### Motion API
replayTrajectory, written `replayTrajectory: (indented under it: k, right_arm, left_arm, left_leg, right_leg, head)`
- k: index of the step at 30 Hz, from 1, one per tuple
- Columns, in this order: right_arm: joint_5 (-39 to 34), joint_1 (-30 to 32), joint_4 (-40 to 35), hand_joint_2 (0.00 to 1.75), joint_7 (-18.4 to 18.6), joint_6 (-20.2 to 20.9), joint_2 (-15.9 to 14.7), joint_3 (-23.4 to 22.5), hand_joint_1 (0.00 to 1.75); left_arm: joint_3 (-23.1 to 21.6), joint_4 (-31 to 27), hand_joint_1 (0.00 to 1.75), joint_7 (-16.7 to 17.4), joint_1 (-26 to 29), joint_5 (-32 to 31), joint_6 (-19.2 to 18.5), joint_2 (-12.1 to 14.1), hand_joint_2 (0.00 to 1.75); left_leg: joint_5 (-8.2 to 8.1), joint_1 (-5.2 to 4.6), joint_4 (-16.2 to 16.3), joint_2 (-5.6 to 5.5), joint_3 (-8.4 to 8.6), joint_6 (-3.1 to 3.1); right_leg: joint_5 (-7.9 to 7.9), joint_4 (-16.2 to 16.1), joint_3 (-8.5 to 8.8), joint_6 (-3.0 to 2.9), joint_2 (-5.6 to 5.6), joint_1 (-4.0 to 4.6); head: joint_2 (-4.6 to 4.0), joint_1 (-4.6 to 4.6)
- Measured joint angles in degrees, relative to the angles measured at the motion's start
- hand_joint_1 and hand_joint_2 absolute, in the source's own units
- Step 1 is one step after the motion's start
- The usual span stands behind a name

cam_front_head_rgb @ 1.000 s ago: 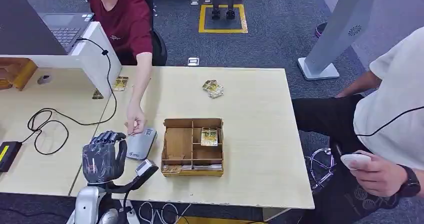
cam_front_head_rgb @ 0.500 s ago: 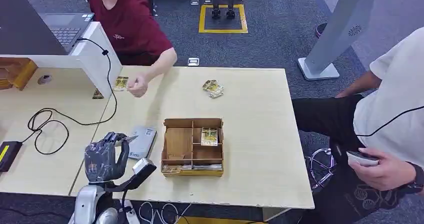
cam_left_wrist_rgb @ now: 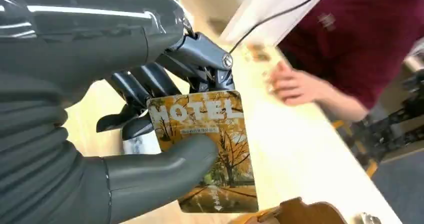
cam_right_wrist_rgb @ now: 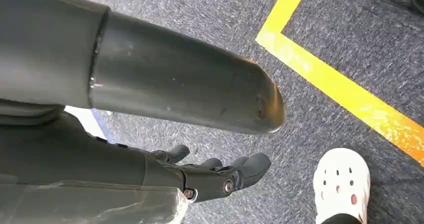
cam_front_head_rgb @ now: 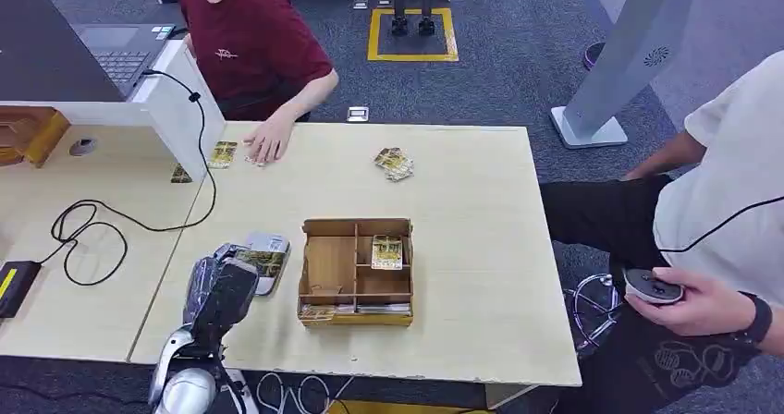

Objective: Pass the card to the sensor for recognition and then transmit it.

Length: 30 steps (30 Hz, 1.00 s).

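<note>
While the left hand [cam_front_head_rgb: 222, 289] sits at lower left of the head view, its thumb and fingers [cam_left_wrist_rgb: 150, 81] pinch a hotel card [cam_left_wrist_rgb: 205, 144] printed with autumn trees, held over the grey sensor [cam_front_head_rgb: 268, 257] on the wooden surface [cam_front_head_rgb: 462, 183]. Right hand [cam_right_wrist_rgb: 215, 176]: hanging above grey carpet, fingers loosely spread, holding nothing. Wooden tray [cam_front_head_rgb: 356, 271]: centre frame, just beside the sensor, cards in its compartments. Person in a red shirt [cam_front_head_rgb: 250, 35]: upper left, hand resting on the surface.
</note>
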Motion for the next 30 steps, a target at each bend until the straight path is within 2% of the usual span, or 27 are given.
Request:
replayTrajectory:
  k: [2,4,9,15,25,30]
  right_arm:
    - [0.0,0.0,0.0,0.00,0.1,-0.2,0.0,0.0,0.00]
    - [0.0,0.0,0.0,0.00,0.1,-0.4,0.0,0.0,0.00]
    - [0.0,0.0,0.0,0.00,0.2,-0.7,0.0,0.0,0.00]
    - [0.0,-0.1,0.0,0.00,0.1,-0.8,0.0,0.2,0.00]
    - [0.0,-0.1,0.0,0.00,0.1,-0.8,0.0,0.5,0.00]
    - [0.0,-0.2,0.1,0.00,0.3,-0.9,0.0,1.4,0.00]
  left_arm:
    - [0.6,0.0,1.75,0.6,-0.3,4.5,-0.2,-0.2,1.75]
    - [0.9,0.2,1.75,0.7,-1.0,5.7,0.6,-0.3,1.75]
    - [1.0,0.4,1.75,0.7,-1.9,6.3,1.1,-0.5,1.75]
    - [1.0,2.5,1.75,2.3,-4.2,7.6,3.3,-0.5,1.75]
    - [1.0,5.4,1.75,2.6,-5.9,8.0,3.7,-0.5,1.75]
    - [1.1,8.9,1.75,3.6,-7.4,10.7,4.8,-0.4,1.75]
  left_leg:
    - [0.00,0.00,0.0,0.00,0.00,0.00]
    - [0.00,0.01,0.0,-0.01,0.00,0.00]
    - [0.00,0.01,0.0,0.00,0.00,0.00]
    - [0.00,0.00,0.0,-0.01,0.00,0.00]
    - [0.00,0.00,0.0,0.00,0.00,0.00]
    - [0.00,0.00,0.0,0.01,0.00,0.00]
  right_leg:
    - [0.00,0.0,0.00,0.00,0.00,0.00]
    - [0.00,0.0,0.00,0.00,0.00,0.00]
    - [0.00,0.0,0.00,0.00,0.00,0.01]
    - [0.00,0.0,0.00,0.00,0.00,0.00]
    - [0.00,0.0,-0.01,0.00,0.00,0.01]
    - [0.00,0.0,0.00,0.00,0.00,0.00]
  head:
    - [0.00,-0.02]
    - [0.00,0.00]
    - [0.00,0.00]
    - [0.00,0.00]
    - [0.00,0.00]
    - [0.00,0.00]
